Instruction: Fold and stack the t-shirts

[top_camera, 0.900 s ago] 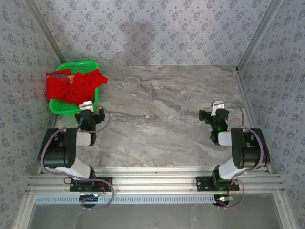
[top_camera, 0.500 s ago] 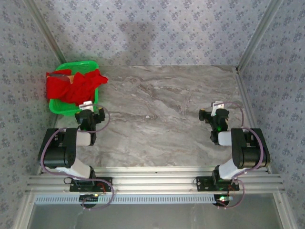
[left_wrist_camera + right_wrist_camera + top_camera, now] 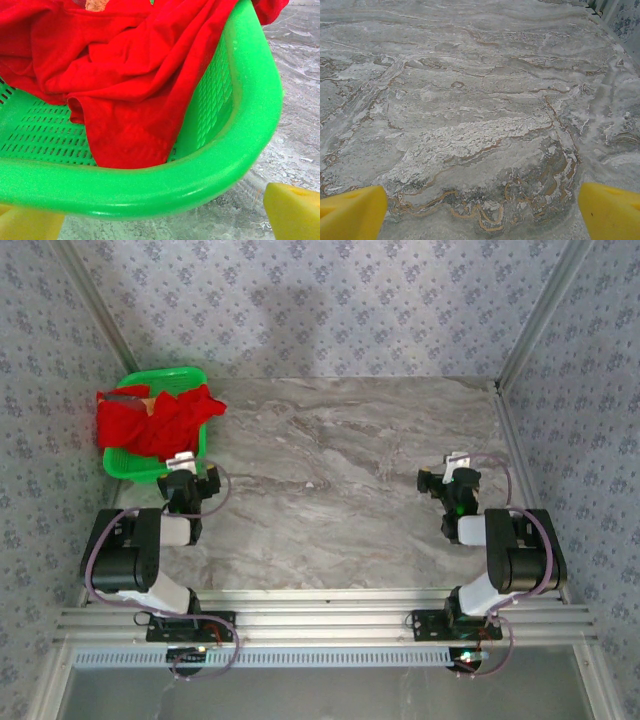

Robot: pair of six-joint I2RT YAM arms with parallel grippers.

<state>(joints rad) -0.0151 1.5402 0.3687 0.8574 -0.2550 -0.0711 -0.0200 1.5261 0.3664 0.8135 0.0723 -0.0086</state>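
A bright red t-shirt [image 3: 150, 420] lies crumpled in a green mesh basket [image 3: 190, 375] at the table's far left, with one sleeve draped over the basket's right rim. From the left wrist, the red cloth [image 3: 125, 80] fills the basket behind its near rim [image 3: 150, 187]. My left gripper [image 3: 190, 472] sits just in front of that rim, open, its yellow fingertips [image 3: 292, 210] wide apart with nothing between them. My right gripper [image 3: 448, 472] rests over bare table on the right, open, its yellow fingertips [image 3: 350, 212] far apart.
The marble-patterned table [image 3: 350, 470] stretches between the two arms. Patterned walls with metal corner posts [image 3: 540, 310] close in the back and sides. A metal rail [image 3: 320, 625] runs along the near edge.
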